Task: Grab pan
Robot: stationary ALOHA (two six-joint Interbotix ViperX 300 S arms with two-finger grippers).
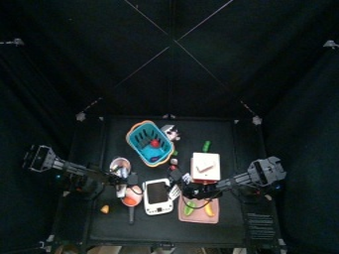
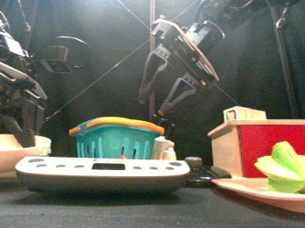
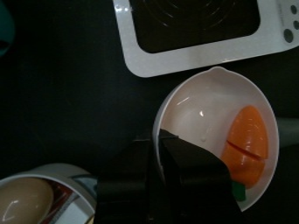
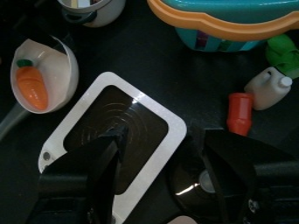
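Observation:
The pan (image 3: 211, 101) is a pale round dish with a toy carrot (image 3: 247, 140) lying in it. It sits near the table's front left in the top view (image 1: 130, 197) and also shows in the right wrist view (image 4: 45, 54). My left gripper (image 3: 163, 156) is down at the pan, its dark jaws close together across the pan's near rim. In the top view the left gripper (image 1: 127, 187) is right over the pan. My right gripper (image 4: 163, 175) is open and empty, hovering over the white device (image 4: 117, 131).
A white device with a dark screen (image 1: 161, 195) lies beside the pan. A blue basket with an orange rim (image 1: 149, 139) stands behind, with a pot (image 1: 121, 167) on its left. A red and white box (image 1: 204, 164) and a pink plate with green food (image 1: 199, 210) are on the right.

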